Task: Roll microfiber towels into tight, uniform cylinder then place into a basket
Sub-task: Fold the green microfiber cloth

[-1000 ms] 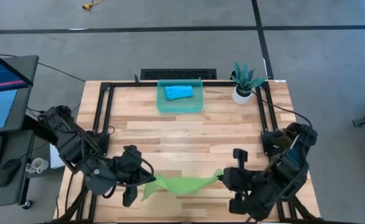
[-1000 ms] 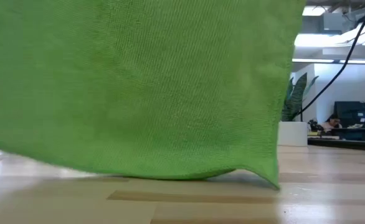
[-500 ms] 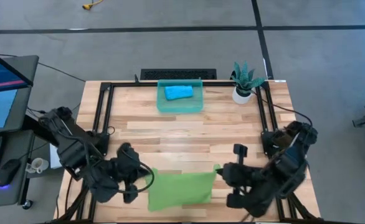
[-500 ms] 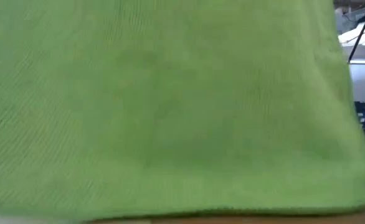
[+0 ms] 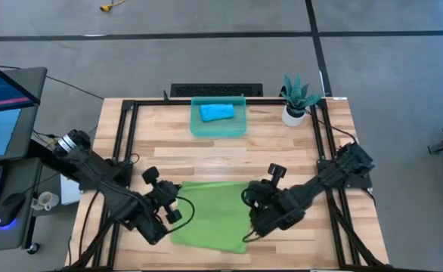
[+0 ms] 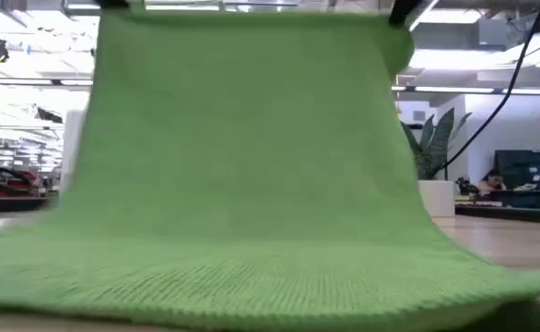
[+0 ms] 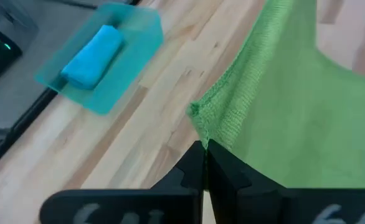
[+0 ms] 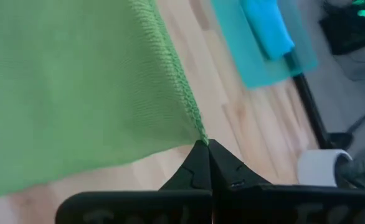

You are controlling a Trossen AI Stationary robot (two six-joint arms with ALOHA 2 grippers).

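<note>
The lime-green microfiber towel slopes from two raised corners down to its near edge, which lies on the table. My left gripper is shut on its left corner and my right gripper on its right corner. The teal basket stands at the table's far side. A rolled sky-blue towel lies inside it. My left gripper pinches the towel's far left corner between its two fingers, slanting down toward the far side. The corner is lifted clear, and the cloth runs spread from it down to the table. My right gripper pinches the far right corner between its two fingers, also slanting down toward the far side. That corner hangs above the table, with the hemmed edge running away from the fingertips.
A white pot with a green plant stands at the far right corner. A black frame runs along the table's sides. Bare wood lies between the towel and the basket.
Both grippers have gone down and toward the far edge, still shut on the corners. The towel, which hung straight below them as a narrow strip from above, has its lower edge on the table and now lies spread out on a slope.
</note>
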